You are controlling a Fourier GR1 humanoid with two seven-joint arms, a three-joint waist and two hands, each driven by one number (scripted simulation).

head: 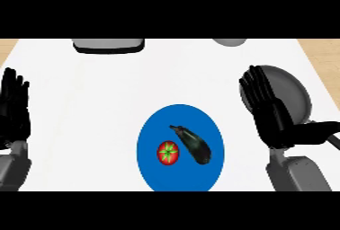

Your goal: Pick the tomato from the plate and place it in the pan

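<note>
Writing: no readable lettering shows on any object.
Right hand [271, 112]: fingers straight and together, pointing away from the robot; holds nothing. It overlaps the left part of the pan; contact cannot be judged from this angle.
Left hand [13, 110]: at the view's left edge, fingers straight and up, resting; holds nothing, touches no object.
Tomato [168, 152]: red with a green star-shaped calyx, lying on the blue plate [154, 130], left of centre. Neither hand touches it.
Aubergine [192, 144]: dark, elongated, lying diagonally on the same plate, just right of the tomato.
Pan [295, 92]: grey, round, right of the plate and apart from it; dark handle running toward the lower right; nothing visible inside.
Counter [93, 103]: white top; a grey item with a dark base [108, 45] at the far edge, and a grey rounded object [229, 42] to its right.
</note>
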